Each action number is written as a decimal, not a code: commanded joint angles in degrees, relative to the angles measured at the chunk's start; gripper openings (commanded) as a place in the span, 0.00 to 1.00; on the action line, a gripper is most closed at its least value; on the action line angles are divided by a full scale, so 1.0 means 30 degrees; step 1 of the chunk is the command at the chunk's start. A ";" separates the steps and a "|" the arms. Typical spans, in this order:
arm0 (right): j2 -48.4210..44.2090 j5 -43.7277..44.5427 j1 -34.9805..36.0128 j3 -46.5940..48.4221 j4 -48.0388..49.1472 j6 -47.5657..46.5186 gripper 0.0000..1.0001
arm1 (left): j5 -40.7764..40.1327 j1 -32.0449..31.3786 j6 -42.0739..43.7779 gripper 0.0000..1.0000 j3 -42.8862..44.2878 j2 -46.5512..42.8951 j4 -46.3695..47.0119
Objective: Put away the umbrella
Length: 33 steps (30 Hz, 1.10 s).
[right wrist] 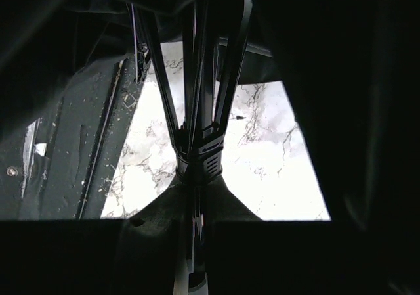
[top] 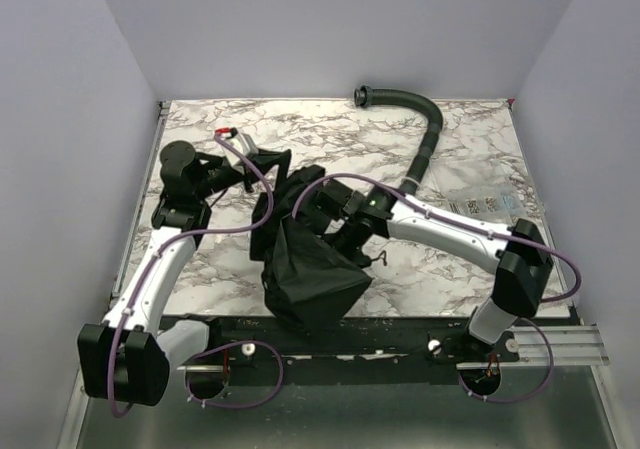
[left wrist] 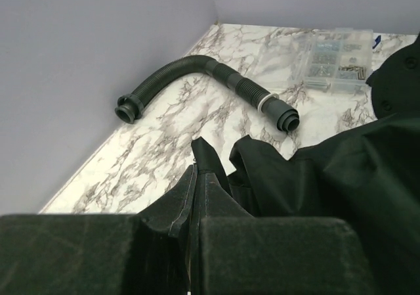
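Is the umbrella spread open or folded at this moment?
Collapsed but not bundled: the umbrella lies as loose crumpled black fabric, and its ribs run gathered close together.

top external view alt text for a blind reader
Two robot arms grip a crumpled black fabric umbrella in the middle of a marble-patterned table: the left claw pinches a fold of canopy, the right claw is buried in the fabric. A curved black ribbed hose and a clear plastic parts box lie on its right half.

Walls: I see plain pale grey-lilac panels (top: pixel 330 29) on three sides.
Table: white marble-patterned top with grey veins (top: pixel 450 274), butting against them.
Light: soft and even across my overhead view.
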 commanded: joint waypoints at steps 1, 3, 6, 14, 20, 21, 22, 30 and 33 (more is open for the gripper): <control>0.1048 -0.0705 -0.1138 0.1521 -0.0348 0.1273 0.00 | 0.1074 -0.0323 -0.0239 0.00 0.0825 0.0950 0.1405; 0.1972 -0.1245 -0.2211 0.2674 -0.1186 0.1080 0.00 | 0.1049 -0.0442 -0.0195 0.00 0.1149 0.1681 0.1571; 0.3432 -0.1360 -0.3336 0.4349 -0.2880 -0.0027 0.00 | 0.1058 -0.0566 -0.0194 0.00 0.2342 0.3462 0.1363; 0.6933 -0.2061 -0.4616 0.6094 -0.5490 -0.0957 0.00 | 0.0068 -0.1365 0.0987 0.00 0.5263 0.7415 -0.0721; 0.9880 -0.1675 -0.6469 0.7116 -0.5631 -0.0910 0.00 | -0.1038 -0.1365 0.2518 0.00 0.6227 0.9308 -0.2765; 1.0425 -0.1484 -0.6630 0.7403 -0.5464 -0.0744 0.00 | -0.1187 -0.1365 0.2682 0.00 0.6587 0.9658 -0.3251; 1.0864 -0.1333 -0.6789 0.7735 -0.5193 -0.0512 0.00 | -0.1282 -0.1365 0.2836 0.00 0.6882 1.0071 -0.3579; 1.4184 -0.1144 -0.7067 1.0952 -0.5041 0.0369 0.00 | -0.2268 -0.1401 0.3591 0.00 0.9862 1.2558 -0.6522; 1.5366 -0.1250 -0.7245 1.1901 -0.5557 0.0435 0.00 | -0.2898 -0.1395 0.4302 0.00 1.0674 1.3098 -0.7667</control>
